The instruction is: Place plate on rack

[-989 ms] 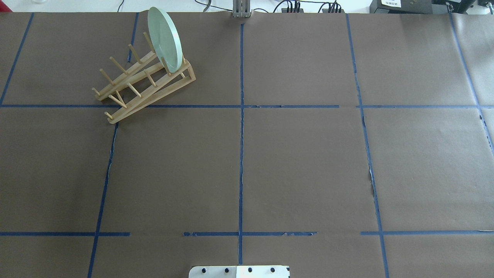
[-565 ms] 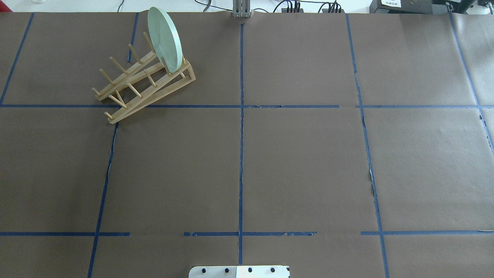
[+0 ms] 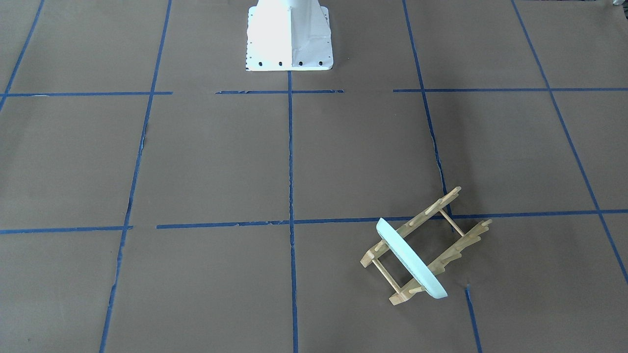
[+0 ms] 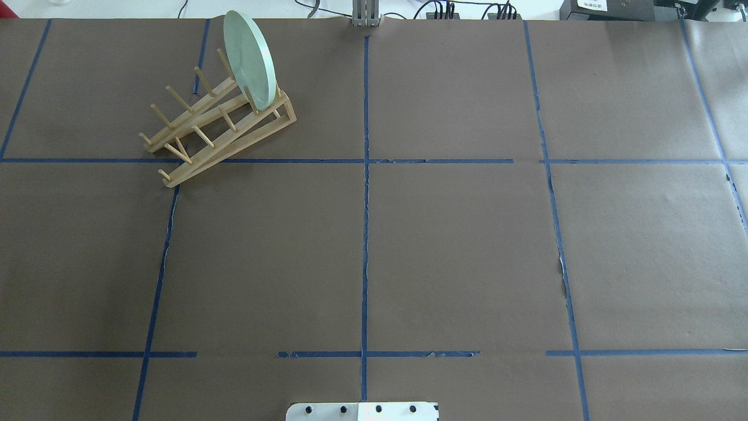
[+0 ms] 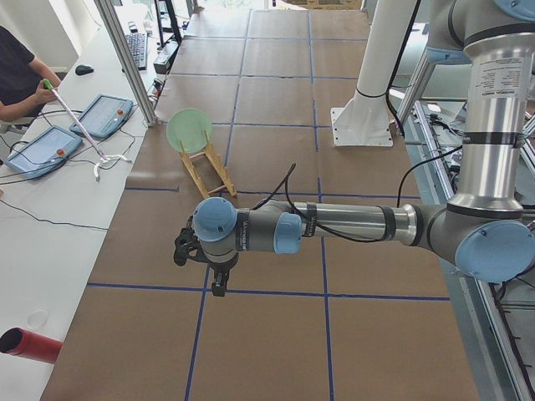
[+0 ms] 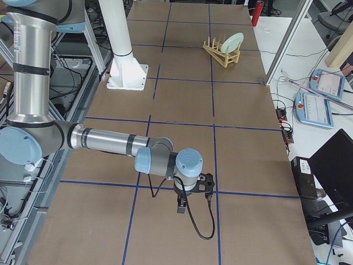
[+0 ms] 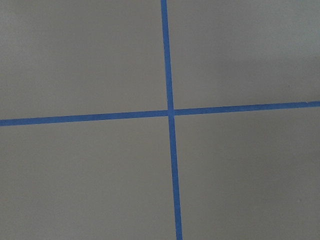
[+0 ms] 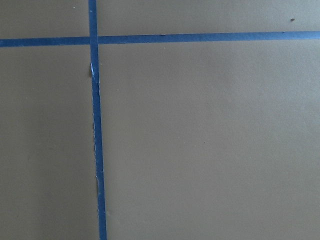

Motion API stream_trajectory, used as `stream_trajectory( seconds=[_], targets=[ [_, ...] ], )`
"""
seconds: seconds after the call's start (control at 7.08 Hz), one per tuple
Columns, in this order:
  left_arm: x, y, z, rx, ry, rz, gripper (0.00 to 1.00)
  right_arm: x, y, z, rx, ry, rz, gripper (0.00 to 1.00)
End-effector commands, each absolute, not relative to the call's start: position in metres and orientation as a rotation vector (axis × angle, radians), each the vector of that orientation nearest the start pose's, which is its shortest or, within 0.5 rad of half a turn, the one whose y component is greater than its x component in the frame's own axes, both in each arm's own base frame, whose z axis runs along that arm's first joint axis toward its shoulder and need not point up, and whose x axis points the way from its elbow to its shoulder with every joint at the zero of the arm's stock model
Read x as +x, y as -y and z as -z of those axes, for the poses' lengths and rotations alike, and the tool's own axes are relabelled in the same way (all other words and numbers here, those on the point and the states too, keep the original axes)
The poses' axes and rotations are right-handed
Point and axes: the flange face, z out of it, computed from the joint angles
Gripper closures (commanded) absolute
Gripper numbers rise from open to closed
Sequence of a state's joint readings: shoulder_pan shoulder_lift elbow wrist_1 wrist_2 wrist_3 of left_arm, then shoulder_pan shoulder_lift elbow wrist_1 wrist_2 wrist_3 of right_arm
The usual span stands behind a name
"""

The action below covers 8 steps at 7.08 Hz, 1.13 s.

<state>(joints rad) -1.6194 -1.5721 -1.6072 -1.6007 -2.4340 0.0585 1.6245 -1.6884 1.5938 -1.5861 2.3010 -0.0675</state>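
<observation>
The pale mint-green plate (image 4: 250, 58) stands on edge in the end slot of the light-wood rack (image 4: 222, 131), at the far left of the table. Both also show in the front view, plate (image 3: 411, 260) and rack (image 3: 431, 208), and in the side views, plate (image 5: 188, 131) and rack (image 6: 220, 55). My left gripper (image 5: 219, 286) hangs over the table's left end, far from the rack; it is open. My right gripper (image 6: 180, 208) hangs over the right end; it is open. Both wrist views show only brown paper and blue tape.
The white robot base (image 3: 289, 37) stands at the table's near middle edge. Blue tape lines grid the brown paper. An operator (image 5: 17, 79) with teach pendants (image 5: 100, 113) sits beyond the far edge. A red cylinder (image 5: 25, 344) stands on the side bench.
</observation>
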Motion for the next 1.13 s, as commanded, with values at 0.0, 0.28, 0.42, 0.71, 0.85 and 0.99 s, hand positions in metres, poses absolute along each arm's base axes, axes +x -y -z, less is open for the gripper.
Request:
stream_trajectory(
  seconds=[0.0, 0.28, 0.42, 0.71, 0.85, 0.99],
  targets=[
    [-0.0814, 0.4886, -0.6363, 0.097, -0.852, -0.034, 0.00, 0.0900, 0.4279, -0.7059, -0.060, 0.734, -0.027, 0.00],
    [-0.0815, 0.4901, -0.6348, 0.100, -0.852, -0.035, 0.00, 0.0900, 0.4279, -0.7059, -0.060, 0.734, -0.027, 0.00],
    [-0.0809, 0.4929, -0.6333, 0.101, -0.852, -0.036, 0.00, 0.0900, 0.4279, -0.7059, -0.060, 0.734, -0.027, 0.00],
    [-0.0810, 0.4953, -0.6293, 0.111, -0.851, -0.042, 0.00, 0.0899, 0.4271, -0.7065, -0.061, 0.734, -0.027, 0.00],
    [-0.0809, 0.4946, -0.6295, 0.109, -0.851, -0.041, 0.00, 0.0900, 0.4279, -0.7059, -0.060, 0.734, -0.027, 0.00],
    [-0.0810, 0.4954, -0.6280, 0.112, -0.851, -0.042, 0.00, 0.0899, 0.4271, -0.7065, -0.061, 0.734, -0.027, 0.00]
  ],
)
